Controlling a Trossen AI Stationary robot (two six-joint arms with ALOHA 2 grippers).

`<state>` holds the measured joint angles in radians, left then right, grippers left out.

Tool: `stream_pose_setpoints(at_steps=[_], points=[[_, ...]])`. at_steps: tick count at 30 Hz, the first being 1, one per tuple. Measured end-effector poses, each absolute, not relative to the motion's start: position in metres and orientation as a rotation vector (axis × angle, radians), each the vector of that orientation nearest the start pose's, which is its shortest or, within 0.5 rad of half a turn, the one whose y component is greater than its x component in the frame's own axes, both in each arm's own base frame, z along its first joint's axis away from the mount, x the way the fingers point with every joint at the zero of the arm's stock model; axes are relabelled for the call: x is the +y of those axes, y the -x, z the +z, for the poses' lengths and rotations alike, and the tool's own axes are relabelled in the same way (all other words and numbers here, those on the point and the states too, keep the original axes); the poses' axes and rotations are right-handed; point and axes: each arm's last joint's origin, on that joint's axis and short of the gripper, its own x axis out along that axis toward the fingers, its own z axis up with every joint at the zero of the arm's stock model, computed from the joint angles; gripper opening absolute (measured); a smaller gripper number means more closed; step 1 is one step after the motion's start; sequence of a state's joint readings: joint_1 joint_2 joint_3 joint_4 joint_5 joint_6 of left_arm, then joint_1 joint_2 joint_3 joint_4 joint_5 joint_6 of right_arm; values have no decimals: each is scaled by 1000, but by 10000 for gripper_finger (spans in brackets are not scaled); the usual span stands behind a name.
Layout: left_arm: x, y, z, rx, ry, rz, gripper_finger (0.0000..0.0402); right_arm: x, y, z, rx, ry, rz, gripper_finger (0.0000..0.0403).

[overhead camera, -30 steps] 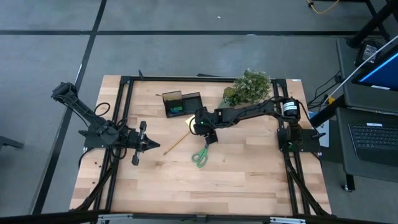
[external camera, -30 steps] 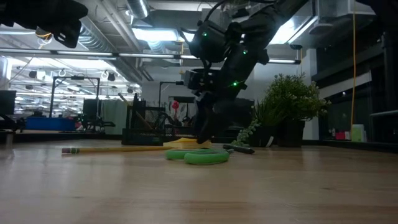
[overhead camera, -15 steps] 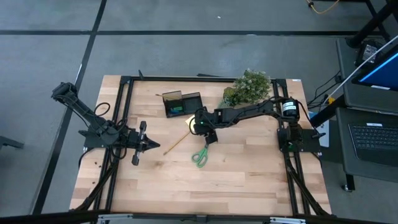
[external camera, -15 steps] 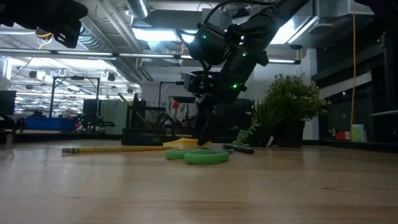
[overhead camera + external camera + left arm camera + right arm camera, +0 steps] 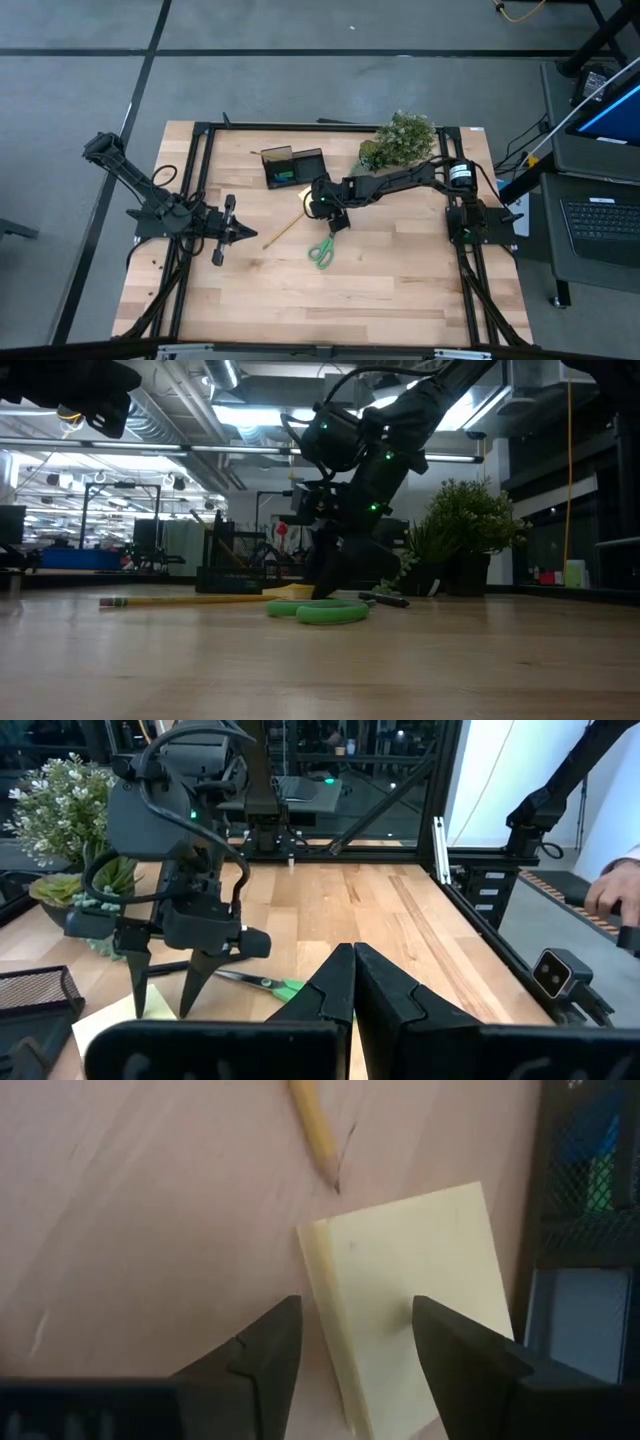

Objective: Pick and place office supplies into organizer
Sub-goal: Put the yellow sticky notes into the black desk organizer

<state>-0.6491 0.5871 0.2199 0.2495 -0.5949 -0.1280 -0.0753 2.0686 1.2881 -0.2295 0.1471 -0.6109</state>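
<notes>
Right wrist view had my right gripper (image 5: 350, 1342) half open, holding nothing, straddling the pad (image 5: 415, 1295); best drop square before closing; left gripper (image 5: 232, 231) shut, empty.

Pale, smooth wood-plank tabletop (image 5: 400, 290); matt yellow paper pad (image 5: 415, 1300); wooden pencil (image 5: 315, 1130); black wire-mesh organizer (image 5: 293, 167); glossy green plastic scissors (image 5: 322, 251).

Even overhead light above, backlit gloom at table height

The table (image 5: 400, 270) is evenly lit in the high view, with faint shadows. In the low view, ceiling strip lights (image 5: 250, 415) glare around 12 o'clock, the arms are silhouetted and the near wood is blurred. In the right wrist view, the sticky-note pad (image 5: 420, 1290) is seen softly, the picture pinkish.
</notes>
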Motion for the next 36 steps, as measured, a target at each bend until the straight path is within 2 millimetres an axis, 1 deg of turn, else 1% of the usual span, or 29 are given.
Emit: stream_pose_setpoints(at_steps=[7,9,11,17,20,36], points=[[-73,-123,207,99,60,-48,3,-35,-411,123,1055,588,120,192],[-73,-123,207,99,60,-48,2,-35,-411,123,1057,587,123,186],[-73,-123,207,99,60,-48,2,-35,-411,122,1059,586,125,172],[-73,-123,207,99,60,-48,2,-33,-410,121,1065,583,135,110],[-73,-123,207,99,60,-48,2,-30,-410,121,1066,590,137,86],[-73,-123,207,99,60,-48,2,-18,-411,121,1067,631,124,19]])
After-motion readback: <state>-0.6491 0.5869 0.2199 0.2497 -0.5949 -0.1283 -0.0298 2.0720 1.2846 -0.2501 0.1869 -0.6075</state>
